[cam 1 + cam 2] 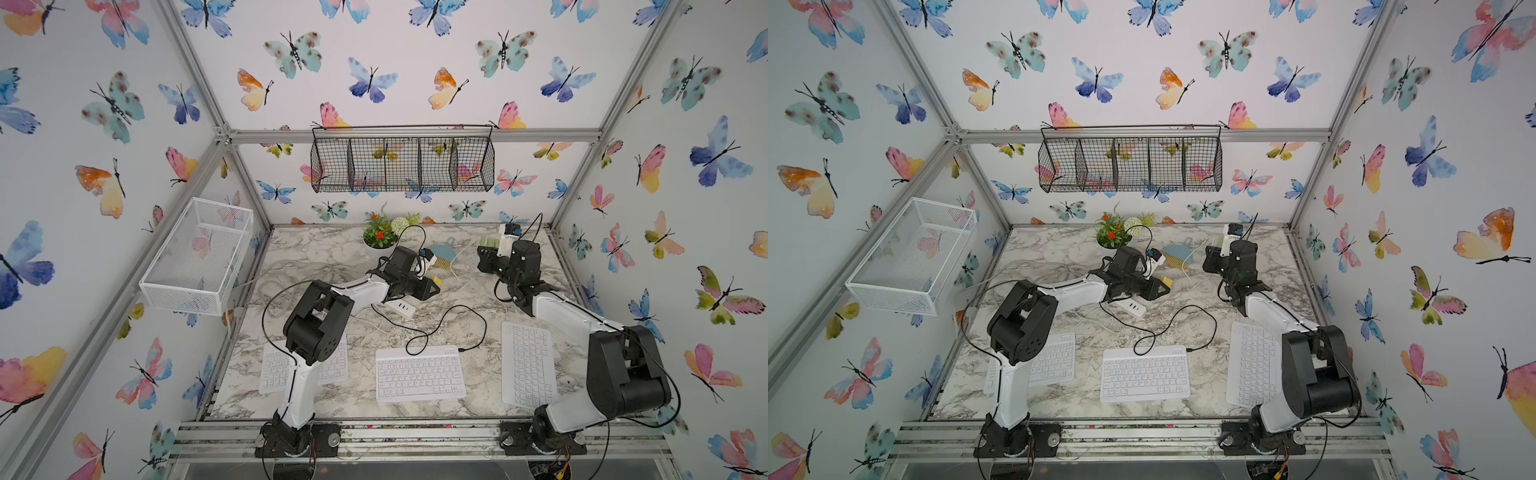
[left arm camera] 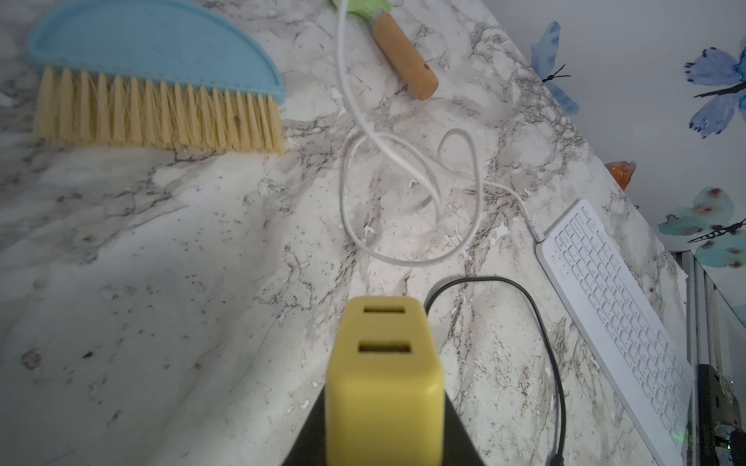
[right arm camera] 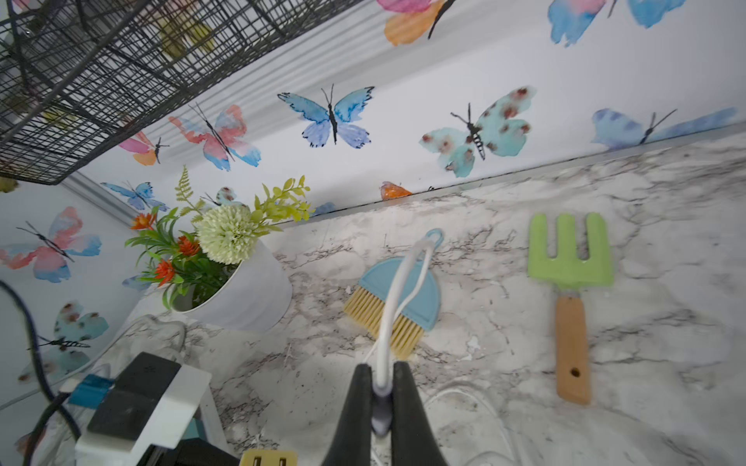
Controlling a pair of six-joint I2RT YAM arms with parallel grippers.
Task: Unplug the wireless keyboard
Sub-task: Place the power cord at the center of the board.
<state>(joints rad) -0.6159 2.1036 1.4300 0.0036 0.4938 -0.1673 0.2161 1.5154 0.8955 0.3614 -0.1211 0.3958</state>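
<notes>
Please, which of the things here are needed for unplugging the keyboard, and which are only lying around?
For the job:
- left gripper, shut on the yellow charger
- right gripper, shut on the white cable
- keyboard by the right arm, where that cable ends

Lying about:
- blue brush
- green rake
- potted plant
- middle keyboard
- keyboard under the left arm

My left arm is stretched forward and inward, wrist low over the table. Left gripper is clamped on the yellow charger block. My right arm reaches toward the back, wrist turned inward. Right gripper is pinched tight on the plug end of the white cable.
</notes>
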